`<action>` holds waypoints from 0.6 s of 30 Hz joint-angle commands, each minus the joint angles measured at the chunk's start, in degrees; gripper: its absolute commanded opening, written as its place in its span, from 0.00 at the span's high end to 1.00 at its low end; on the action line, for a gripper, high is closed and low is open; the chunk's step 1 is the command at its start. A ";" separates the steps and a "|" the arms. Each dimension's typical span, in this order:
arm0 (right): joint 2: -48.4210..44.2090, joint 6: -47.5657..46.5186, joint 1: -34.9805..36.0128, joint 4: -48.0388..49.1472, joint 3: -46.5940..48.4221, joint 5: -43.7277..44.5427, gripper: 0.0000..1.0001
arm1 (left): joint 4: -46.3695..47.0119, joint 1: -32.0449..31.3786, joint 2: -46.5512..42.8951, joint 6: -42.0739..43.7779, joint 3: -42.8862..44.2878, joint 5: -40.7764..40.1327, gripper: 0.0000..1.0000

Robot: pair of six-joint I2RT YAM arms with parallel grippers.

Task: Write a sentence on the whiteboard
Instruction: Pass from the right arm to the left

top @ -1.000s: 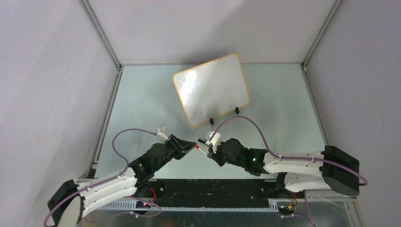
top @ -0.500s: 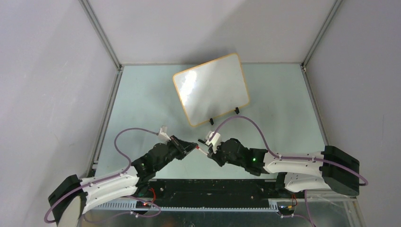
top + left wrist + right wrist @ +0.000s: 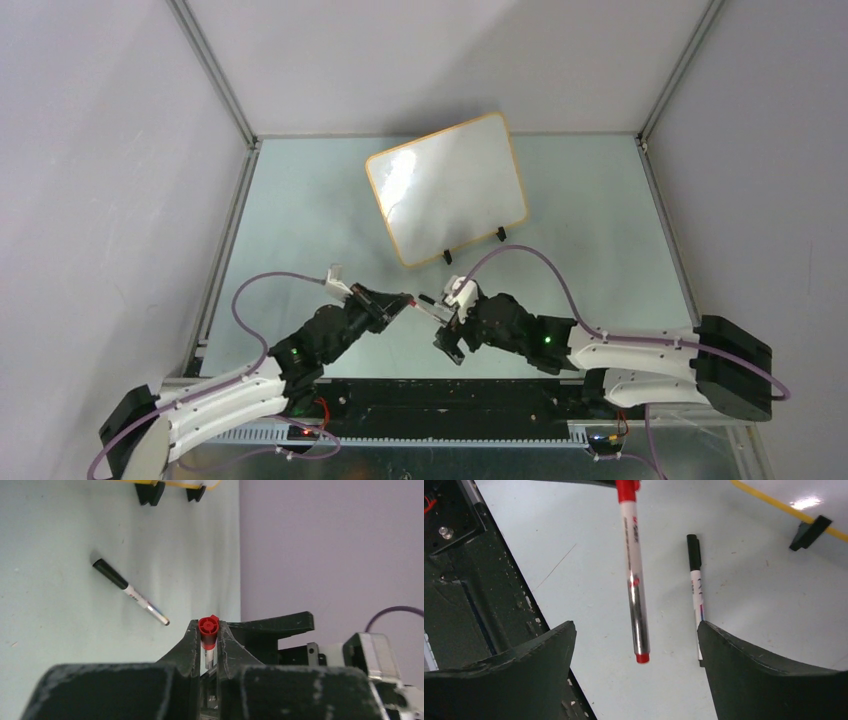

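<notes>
Pale green table (image 3: 300, 200) between lilac walls (image 3: 100, 150) bears the whiteboard (image 3: 445, 190).

1. A slim white and silver marker pen with a red cap (image 3: 634, 580) is being seen suspended above the table, its lower end hanging free.
2. A second white marker pen with a black cap (image 3: 696, 595) is being seen lying flat on the table, near the first and not touching it.
3. Both are being backed by a pale green matte tabletop (image 3: 300, 200).
4. The tabletop is being enclosed by plain grey walls (image 3: 100, 150), joined by thin aluminium rails (image 3: 212, 70).
</notes>
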 commanded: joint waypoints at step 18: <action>-25.79 21.98 -8.87 11.48 -7.76 -6.25 0.09 | 1.53 -0.29 -10.84 -12.13 1.90 -3.53 1.00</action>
